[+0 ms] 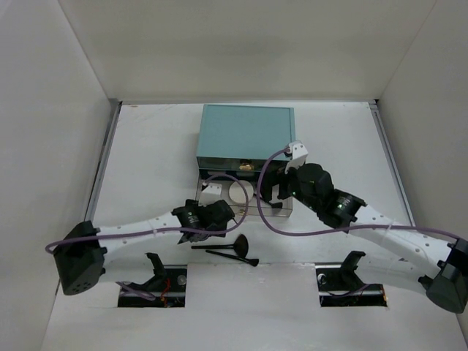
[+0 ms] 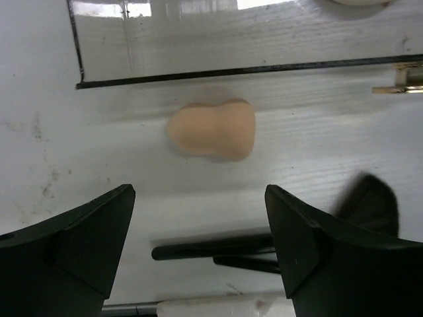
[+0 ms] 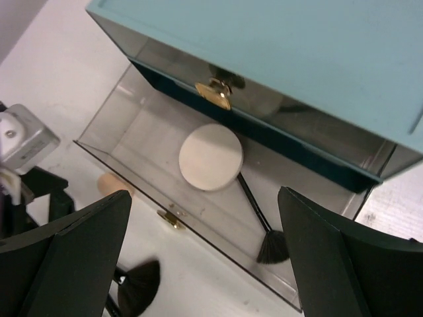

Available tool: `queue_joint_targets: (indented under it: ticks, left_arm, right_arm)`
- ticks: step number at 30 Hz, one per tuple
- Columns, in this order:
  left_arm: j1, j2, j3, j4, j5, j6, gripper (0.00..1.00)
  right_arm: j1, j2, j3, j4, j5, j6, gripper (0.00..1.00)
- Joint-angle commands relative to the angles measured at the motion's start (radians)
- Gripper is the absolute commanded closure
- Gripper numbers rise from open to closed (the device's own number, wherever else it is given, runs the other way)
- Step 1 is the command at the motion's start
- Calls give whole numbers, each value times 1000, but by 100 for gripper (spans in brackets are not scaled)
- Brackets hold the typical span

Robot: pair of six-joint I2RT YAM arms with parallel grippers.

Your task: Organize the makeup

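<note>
**Two grippers wide open, sponge loose on the table**

A white table [image 1: 146, 146] sits inside plain white walls [image 1: 66, 80]. A teal box [image 1: 245, 131] stands at the back, and its clear drawer [image 3: 132, 125] is pulled out toward the arms. A round puff [image 3: 210, 157] lies flat in the drawer, with a black brush [image 3: 261, 221] beside it, bristles toward the front wall. The peach sponge [image 2: 213, 129] lies on the table just outside that front wall. Two more brushes [image 1: 230, 248] lie nearer the arm bases, close together.

From above, the arms cover the sponge and part of the drawer. In the left wrist view the brushes are blurred and partly cut off by the fingers. The right wrist view shows only a sliver of the sponge, at the drawer's left corner.

The left gripper [image 2: 198, 198] hangs over the table with its jaws spread wide and nothing in them. The sponge is ahead of the tips and apart from them. The right gripper [image 3: 205, 198] hovers above the drawer, also spread wide, gripping and touching nothing.
</note>
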Motion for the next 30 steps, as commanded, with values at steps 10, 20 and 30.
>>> queue_joint_targets:
  ticks: [10, 20, 30]
  left_arm:
    - [-11, 224, 57, 209, -142, -19, 40]
    - [-34, 195, 29, 239, -153, -13, 88]
    - [-279, -193, 69, 64, -142, 47, 95]
  right_arm:
    - [5, -100, -55, -22, 66, 52, 2]
    - [69, -125, -72, -72, 67, 70, 3]
    - [357, -246, -130, -247, -109, 36, 5]
